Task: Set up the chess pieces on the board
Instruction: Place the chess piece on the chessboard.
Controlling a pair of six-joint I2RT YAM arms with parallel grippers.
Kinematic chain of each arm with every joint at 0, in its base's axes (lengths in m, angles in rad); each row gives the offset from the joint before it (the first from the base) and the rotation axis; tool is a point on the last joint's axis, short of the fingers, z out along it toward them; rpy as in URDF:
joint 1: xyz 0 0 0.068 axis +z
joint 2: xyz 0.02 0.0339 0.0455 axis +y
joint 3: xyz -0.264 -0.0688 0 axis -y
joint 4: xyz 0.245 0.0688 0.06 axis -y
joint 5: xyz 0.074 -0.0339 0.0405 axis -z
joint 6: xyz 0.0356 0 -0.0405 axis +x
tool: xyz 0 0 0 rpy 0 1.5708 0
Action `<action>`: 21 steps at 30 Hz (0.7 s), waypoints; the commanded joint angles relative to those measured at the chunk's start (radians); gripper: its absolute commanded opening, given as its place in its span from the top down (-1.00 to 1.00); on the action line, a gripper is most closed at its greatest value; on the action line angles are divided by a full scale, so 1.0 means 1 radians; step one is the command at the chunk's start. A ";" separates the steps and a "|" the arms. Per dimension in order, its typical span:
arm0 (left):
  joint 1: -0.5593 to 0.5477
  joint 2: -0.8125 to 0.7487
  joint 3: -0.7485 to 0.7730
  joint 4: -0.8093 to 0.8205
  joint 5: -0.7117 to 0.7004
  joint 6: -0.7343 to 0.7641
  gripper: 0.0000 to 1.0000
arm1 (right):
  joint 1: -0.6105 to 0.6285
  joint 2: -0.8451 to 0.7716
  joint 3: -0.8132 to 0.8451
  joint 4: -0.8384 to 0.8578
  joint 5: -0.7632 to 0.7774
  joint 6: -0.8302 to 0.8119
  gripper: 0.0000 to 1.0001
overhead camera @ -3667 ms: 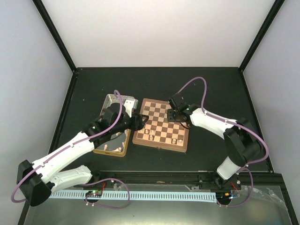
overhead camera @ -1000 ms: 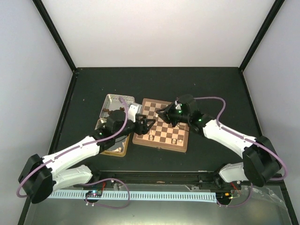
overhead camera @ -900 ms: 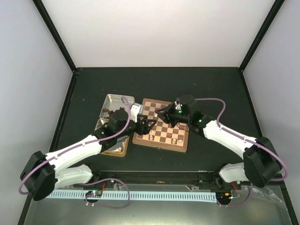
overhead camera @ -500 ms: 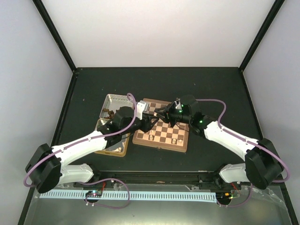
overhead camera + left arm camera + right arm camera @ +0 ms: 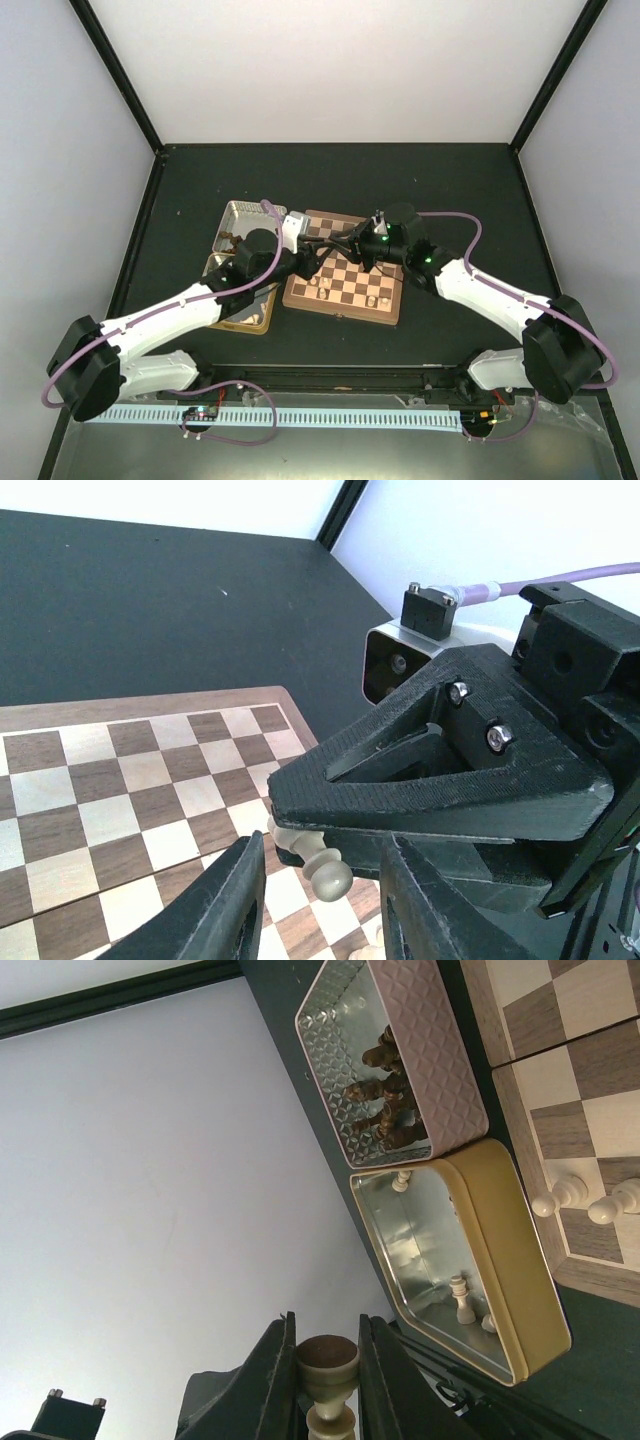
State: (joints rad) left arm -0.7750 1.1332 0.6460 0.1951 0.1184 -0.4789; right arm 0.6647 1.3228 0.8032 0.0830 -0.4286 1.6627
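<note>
1. Since it bears all else, the bench [image 5: 450, 190] heads the list: dark, matt, enclosed by white walls.
2. Board [image 5: 362, 283]: lies flat mid-bench, just right of the tins. It has tan and brown squares and a pale border. Its far left part is covered by both arms in the top view.
3. Silver tin [image 5: 440, 1070]: on the bench by the board's far left corner, with dark pieces [image 5: 385, 1090] heaped inside.
4. Gold tin [image 5: 520, 1260]: just beside the silver tin on its near side, along the board's left edge. It is partly under the left arm [image 5: 170, 315] in the top view, and a few loose pieces [image 5: 462, 1302], cream, lie in it.
5. Right tool [image 5: 326, 1332]: over the board's left part, pinching the base of the held piece [image 5: 327, 1362], which is cream. In the left wrist view that piece juts out sideways.
6. Left tool [image 5: 322, 855]: tip to tip with the right tool. Its fingers [image 5: 235, 905] are spread, one on either side of the held piece's head, and neither visibly touches it.
7. Standing pieces [image 5: 372, 300]: cream, a few upright on the board's near rows.
</note>
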 commanded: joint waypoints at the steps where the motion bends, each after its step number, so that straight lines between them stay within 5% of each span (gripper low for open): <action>1: -0.007 0.002 -0.003 0.053 -0.001 0.018 0.33 | 0.005 -0.014 0.003 0.014 -0.010 -0.005 0.86; 10: -0.009 0.030 -0.007 0.061 0.027 0.009 0.31 | 0.005 -0.012 -0.025 0.109 -0.032 0.058 0.86; 21: -0.009 0.027 0.020 0.032 -0.023 0.029 0.90 | 0.005 -0.015 -0.021 0.080 -0.034 0.022 0.79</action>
State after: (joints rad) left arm -0.7803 1.1587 0.6376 0.2176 0.1219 -0.4698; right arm 0.6636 1.3228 0.7830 0.1593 -0.4408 1.7050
